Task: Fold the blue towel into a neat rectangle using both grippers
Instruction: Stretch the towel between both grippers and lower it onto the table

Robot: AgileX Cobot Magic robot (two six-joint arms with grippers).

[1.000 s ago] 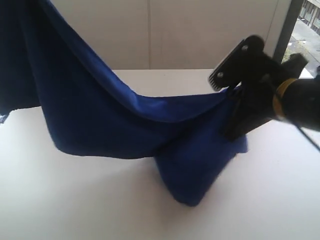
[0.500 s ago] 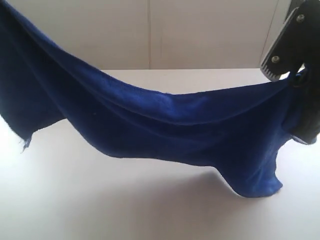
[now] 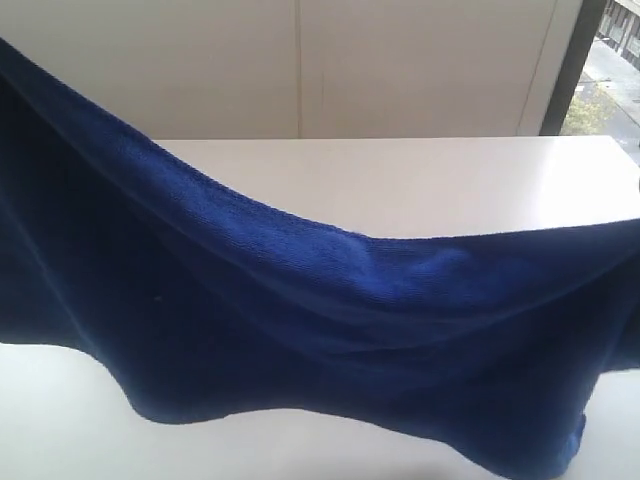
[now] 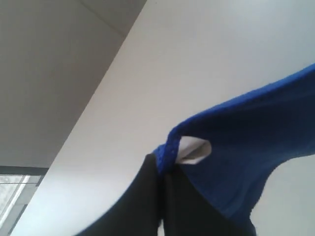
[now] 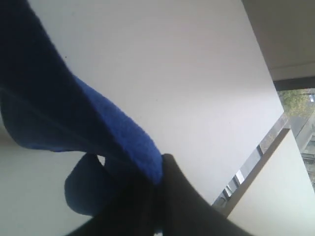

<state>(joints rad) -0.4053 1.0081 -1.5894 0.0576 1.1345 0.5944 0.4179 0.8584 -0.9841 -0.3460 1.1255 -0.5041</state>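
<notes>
Hanging off the surface [image 3: 420, 180]: blue towel [image 3: 300, 330] spans both arms and sags in the middle. No fold is visible yet, so I'd say the whole fold is left to do. Left end effector [image 4: 161, 174] is clamped on the towel edge beside the white label [image 4: 193, 150]. Right end effector [image 5: 160, 189] is clamped on the opposite end. Exterior view shows neither end effector; only the wrist views show the grips.

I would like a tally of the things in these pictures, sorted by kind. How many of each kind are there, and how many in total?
deep blue soft cloth towel: 1
small white fabric label on the towel: 1
black narrow-fingered tools, the left tool and the right tool, each shut on the towel: 2
white flat table: 1
Total: 5
</notes>
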